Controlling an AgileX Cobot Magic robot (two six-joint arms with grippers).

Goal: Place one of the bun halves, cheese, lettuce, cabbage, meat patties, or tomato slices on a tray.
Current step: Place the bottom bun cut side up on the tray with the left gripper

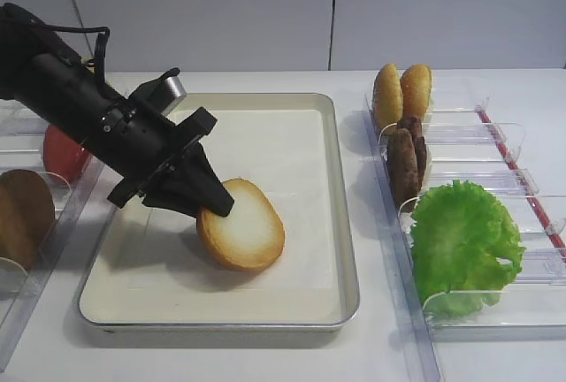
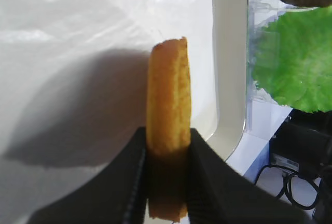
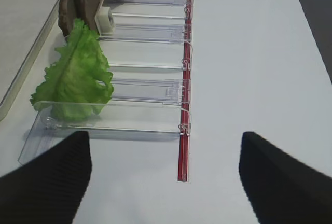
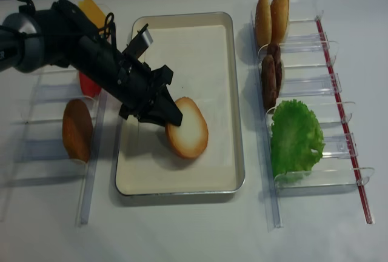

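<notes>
Fingers of the left gripper (image 1: 215, 202) are clamped on the rim of the bun half (image 1: 243, 225), which leans over the tray (image 1: 346, 249), pale cut face up and toward the camera, near edge low near the white liner. Exterior high view: a white tabletop (image 1: 495, 355) against a pale panelled wall; the left arm slants down from upper left. At right, a clear rack (image 1: 495, 311) holds domed buns (image 1: 402, 92), patties (image 1: 407, 159) and lettuce (image 1: 464, 245).

Right wrist view: the right gripper (image 3: 163, 175) hangs above bare tabletop with its two dark fingers (image 3: 52, 182) set wide apart, nothing between them; lettuce stands in the rack ahead.

Left wrist view: the bun half is seen edge-on, upright, its golden rim pinched between both fingers (image 2: 124, 182); the tray liner lies behind it.

Realsense view: the left arm crosses the tray's left rim; the bun half's long axis runs toward the tray's near right. A cheese slice (image 4: 91, 8) and a red tomato slice (image 4: 88, 85) sit at left.
</notes>
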